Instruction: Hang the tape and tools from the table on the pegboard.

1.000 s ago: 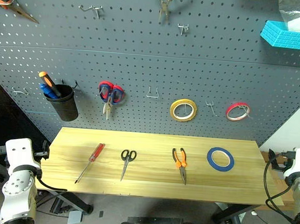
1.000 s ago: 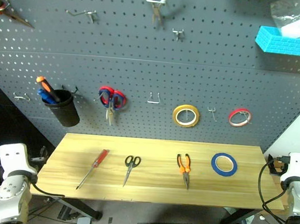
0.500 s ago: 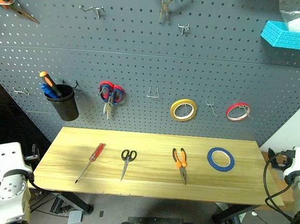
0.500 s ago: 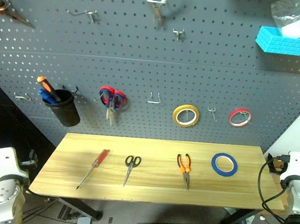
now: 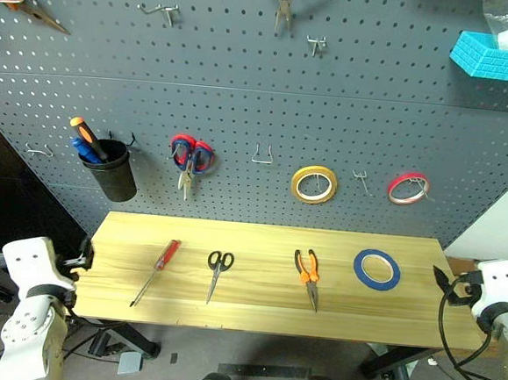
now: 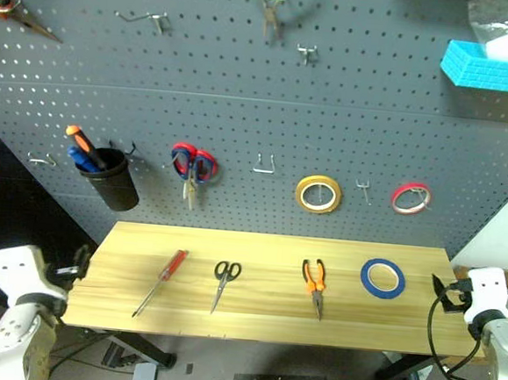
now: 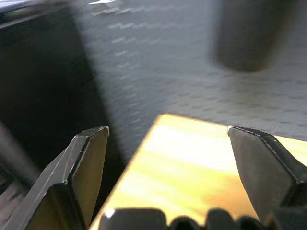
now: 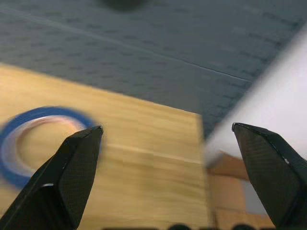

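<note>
Pegboard (image 5: 243, 110) behind light wood table (image 5: 261, 318), bare planks along front edge and both ends. Spread well apart in one row: red-handled screwdriver (image 5: 155, 273), black scissors (image 5: 218, 271), orange pliers (image 5: 307, 274), thin blue tape (image 5: 376, 269) lying flat with white core. Left gripper (image 7: 165, 143) off table's left end, right gripper (image 8: 165, 139) off right end near tape, both gaping wide, gripping nothing.

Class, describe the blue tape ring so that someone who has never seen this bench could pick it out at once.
Start at the wooden table below the grey pegboard. Four things lie in a row on it; the blue tape is the one at the robot's right end, beside the orange-handled pliers. It is the only ring lying flat on the table: the yellow tape and the red tape hang on the pegboard.
</note>
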Tool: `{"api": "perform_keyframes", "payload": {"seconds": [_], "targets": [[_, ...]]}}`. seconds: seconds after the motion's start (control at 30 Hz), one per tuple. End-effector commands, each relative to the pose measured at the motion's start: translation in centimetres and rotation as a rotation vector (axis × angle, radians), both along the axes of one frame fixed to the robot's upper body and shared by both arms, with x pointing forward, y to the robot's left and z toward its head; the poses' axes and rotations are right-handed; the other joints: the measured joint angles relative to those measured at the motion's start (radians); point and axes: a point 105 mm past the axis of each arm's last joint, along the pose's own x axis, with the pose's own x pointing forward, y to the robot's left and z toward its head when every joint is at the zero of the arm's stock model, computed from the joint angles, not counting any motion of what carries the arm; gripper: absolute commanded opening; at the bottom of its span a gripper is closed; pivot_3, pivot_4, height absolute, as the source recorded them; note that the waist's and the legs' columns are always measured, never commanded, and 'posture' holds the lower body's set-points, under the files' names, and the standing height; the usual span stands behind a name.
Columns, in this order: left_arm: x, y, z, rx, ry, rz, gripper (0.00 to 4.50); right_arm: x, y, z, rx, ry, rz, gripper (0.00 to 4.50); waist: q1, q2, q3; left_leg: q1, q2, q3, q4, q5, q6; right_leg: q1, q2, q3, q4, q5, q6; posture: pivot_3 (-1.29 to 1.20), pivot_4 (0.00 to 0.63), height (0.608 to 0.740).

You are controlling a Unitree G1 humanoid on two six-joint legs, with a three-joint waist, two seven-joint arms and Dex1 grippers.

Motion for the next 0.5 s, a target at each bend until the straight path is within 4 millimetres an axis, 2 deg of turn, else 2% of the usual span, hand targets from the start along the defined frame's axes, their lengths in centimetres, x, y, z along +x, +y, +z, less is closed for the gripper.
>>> {"api": "perform_keyframes", "payload": {"seconds": [0.03, 0.13, 0.23, 0.33, 0.5], "targets": [[1.9, -4.6, 2.7, 0.095, -0.020, -0.295, 4.26, 0.5, 2.6, 2.0, -0.003, -0.003, 0.108, 4.50, -0.001, 0.002, 0.010, 0.000, 0.000, 0.000, 0.000, 0.000, 0.000, 0.000, 0.000, 0.000, 0.000, 0.000, 0.000, -0.02, 0.127, 0.740], [2.3, -8.2, 3.3, 0.140, 0.010, -0.531, 4.26, 0.3, 4.8, 2.5, 0.018, 0.034, 0.180, 4.50, -0.002, 0.005, 0.030, -0.001, 0.000, 0.001, 0.000, 0.000, 0.000, -0.001, 0.000, 0.000, 0.000, 0.000, 0.000, -0.03, 0.146, 0.740], [1.8, -11.5, 3.7, 0.149, 0.063, -0.770, 4.26, 0.5, 7.0, 3.1, 0.019, 0.064, 0.221, 4.50, -0.006, 0.007, 0.055, -0.002, 0.001, 0.001, -0.001, 0.000, 0.000, -0.003, 0.000, 0.000, 0.000, 0.000, -0.001, -0.05, 0.183, 0.740], [1.2, -13.2, 3.7, 0.173, 0.119, -0.926, 4.26, 0.6, 8.3, 3.3, 0.010, 0.105, 0.232, 4.50, -0.009, 0.006, 0.070, -0.007, 0.001, 0.001, -0.001, 0.000, 0.000, -0.010, 0.001, 0.001, 0.001, 0.000, -0.002, -0.06, 0.205, 0.740], [2.2, -15.4, 4.9, 0.174, 0.145, -1.088, 4.26, 1.8, 11.0, 2.7, 0.020, 0.216, 0.246, 4.50, -0.016, 0.002, 0.112, -0.019, 0.001, 0.000, 0.000, 0.000, 0.000, -0.021, 0.001, -0.001, 0.002, 0.000, -0.003, -0.08, 0.256, 0.740]]}}
